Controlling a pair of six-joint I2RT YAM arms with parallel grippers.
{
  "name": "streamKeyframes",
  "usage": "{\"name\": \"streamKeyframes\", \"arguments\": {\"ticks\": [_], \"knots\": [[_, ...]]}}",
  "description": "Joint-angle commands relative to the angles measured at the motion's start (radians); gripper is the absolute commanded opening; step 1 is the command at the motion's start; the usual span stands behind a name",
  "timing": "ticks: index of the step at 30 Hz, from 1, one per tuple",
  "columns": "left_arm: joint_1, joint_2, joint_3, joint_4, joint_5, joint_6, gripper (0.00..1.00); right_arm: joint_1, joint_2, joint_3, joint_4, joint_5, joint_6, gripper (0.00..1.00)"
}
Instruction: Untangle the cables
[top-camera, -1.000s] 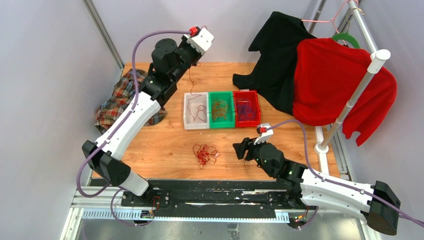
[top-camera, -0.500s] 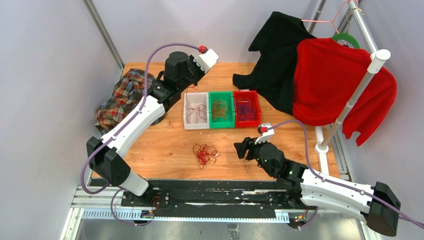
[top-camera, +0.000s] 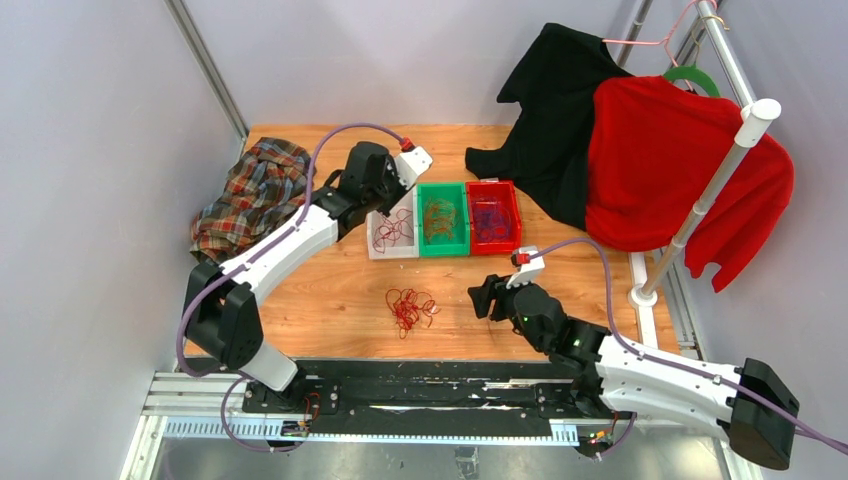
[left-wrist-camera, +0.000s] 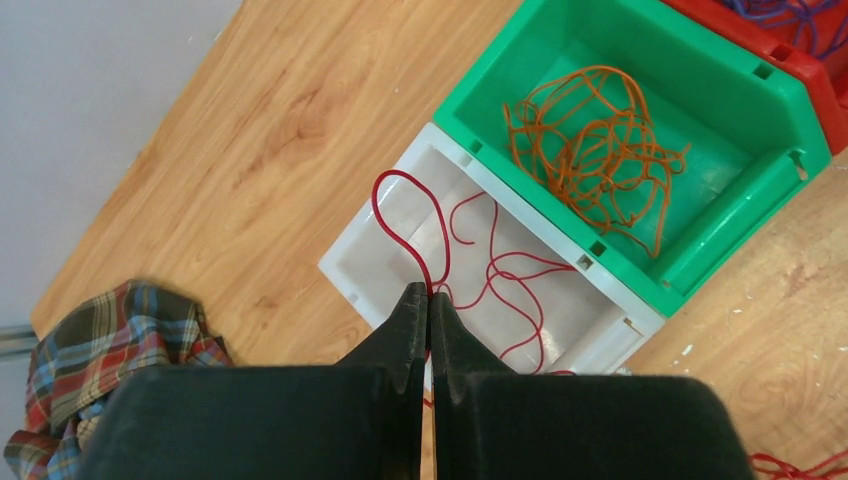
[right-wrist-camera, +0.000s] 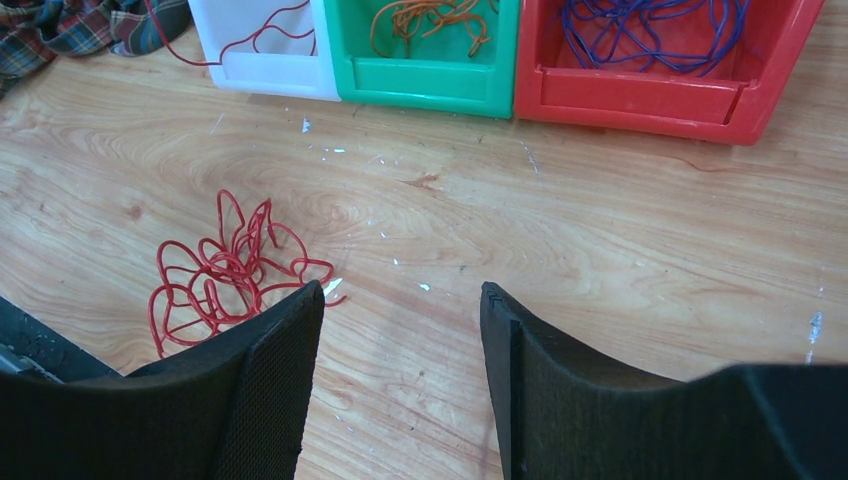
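My left gripper (left-wrist-camera: 428, 292) is shut on a red cable (left-wrist-camera: 397, 190) just above the white bin (left-wrist-camera: 342, 270). The strand loops out from the tips and trails down into the bin among other red strands (left-wrist-camera: 510, 275). In the top view this gripper (top-camera: 386, 212) hangs over the white bin (top-camera: 392, 250). A tangle of red cables (top-camera: 410, 308) (right-wrist-camera: 225, 275) lies on the table. My right gripper (right-wrist-camera: 400, 292) (top-camera: 483, 298) hovers open and empty just right of it. Orange cables (left-wrist-camera: 590, 150) fill the green bin (left-wrist-camera: 720, 232). Purple-blue cables (right-wrist-camera: 650, 25) lie in the red bin (right-wrist-camera: 640, 100).
A plaid cloth (top-camera: 250, 195) lies bunched at the table's left edge. A black garment (top-camera: 560, 110) and a red sweater (top-camera: 670, 170) hang over the back right corner from a rack with a white pole (top-camera: 700, 205).
My left arm has come down from high over the table's back, lowering the red cable to the white bin. The right arm has stayed put.
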Motion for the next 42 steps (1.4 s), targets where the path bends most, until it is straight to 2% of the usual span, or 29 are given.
{"name": "streamKeyframes", "arguments": {"ticks": [1,5,13,14,16,20,21,23,26,30,35,38,42], "knots": [[0.024,0.061,0.0,0.064,0.004,-0.003,0.0,-0.02,0.018,0.017,-0.02,0.003,0.012,0.59],[0.037,0.166,0.025,0.058,-0.049,0.058,0.0,-0.031,0.038,0.027,-0.024,-0.006,0.014,0.59],[0.048,0.279,0.071,0.026,-0.036,0.09,0.01,-0.05,0.045,0.044,-0.039,-0.006,0.009,0.59],[0.049,0.291,0.087,0.021,-0.045,0.103,0.08,-0.053,0.043,0.044,-0.042,-0.006,0.008,0.59],[0.054,0.31,0.128,-0.011,-0.047,0.137,0.37,-0.054,0.039,0.046,-0.043,-0.007,0.005,0.59],[0.071,0.303,0.22,-0.095,-0.023,0.133,0.73,-0.057,0.043,0.057,-0.044,-0.006,0.0,0.59],[0.074,0.292,0.235,-0.118,-0.009,0.139,0.81,-0.057,0.043,0.058,-0.043,-0.007,0.0,0.59],[0.076,0.265,0.248,-0.164,0.014,0.163,0.86,-0.058,0.046,0.059,-0.044,-0.006,-0.001,0.59],[0.076,0.21,0.256,-0.256,0.091,0.175,0.89,-0.058,0.037,0.049,-0.045,-0.044,-0.001,0.58],[0.075,0.111,0.226,-0.454,0.291,0.201,0.91,-0.058,0.021,0.032,-0.043,-0.048,0.001,0.59],[0.066,-0.072,0.045,-0.584,0.512,0.214,0.93,-0.057,0.035,0.035,-0.038,-0.056,-0.002,0.6],[0.026,-0.159,-0.095,-0.585,0.573,0.245,0.92,-0.057,0.044,0.039,-0.028,-0.062,-0.004,0.6],[-0.062,-0.182,-0.212,-0.578,0.552,0.329,0.92,-0.057,0.061,0.047,-0.02,-0.073,-0.006,0.59]]}}
